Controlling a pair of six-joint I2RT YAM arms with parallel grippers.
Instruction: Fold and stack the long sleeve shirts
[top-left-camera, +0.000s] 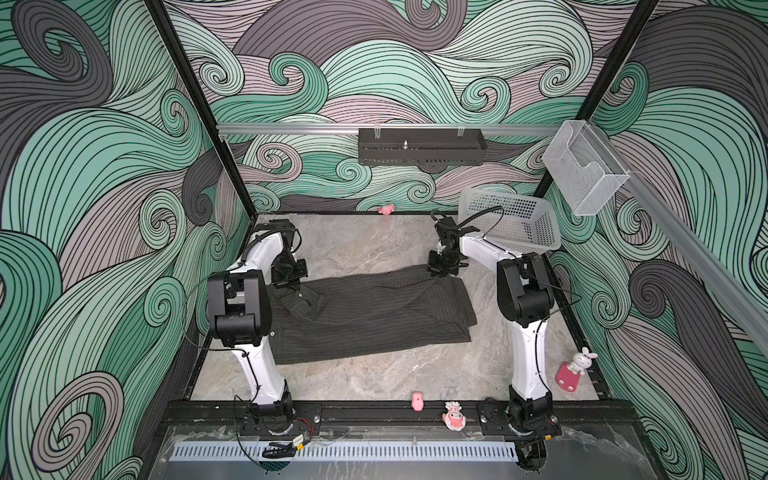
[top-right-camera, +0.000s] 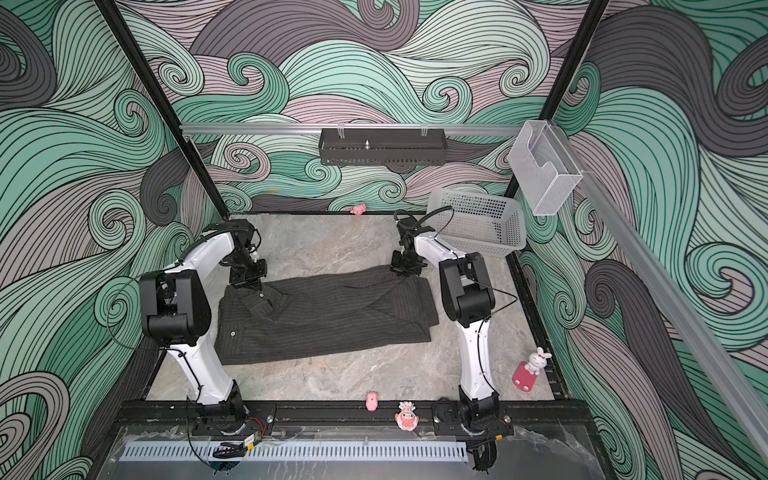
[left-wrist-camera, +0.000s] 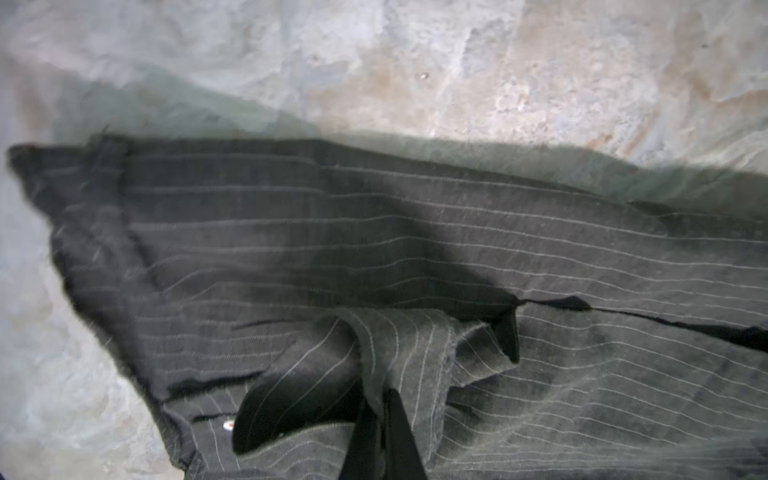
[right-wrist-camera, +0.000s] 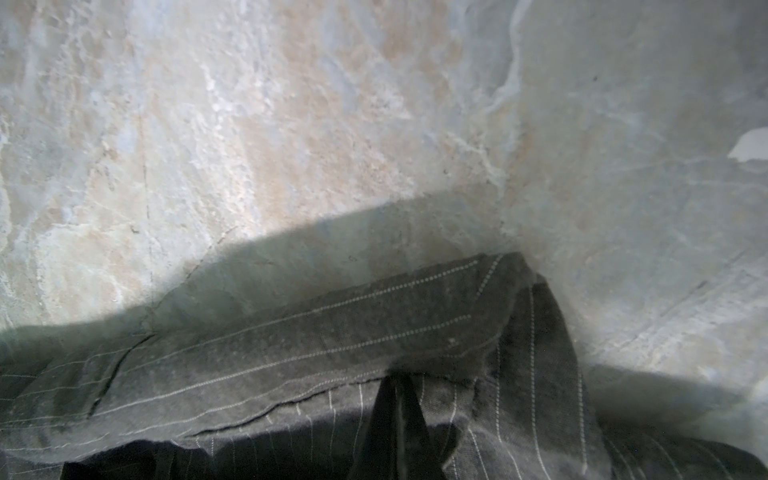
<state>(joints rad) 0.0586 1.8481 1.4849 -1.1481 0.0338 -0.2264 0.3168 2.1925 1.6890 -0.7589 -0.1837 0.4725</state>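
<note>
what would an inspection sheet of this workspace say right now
surface: marbled tabletop, no spills seen
job's things: one pinstriped shirt, partly folded, lying mid-table
clutter: white basket at the back right corner; bunny figure; pink toy by the front rail
grippers: left hand shut on the shirt at a sleeve cuff; right hand shut on its far edge
cables: black cable looping off the left arm
surroundings: wave-patterned walls; black tray and clear holder on rails
</note>
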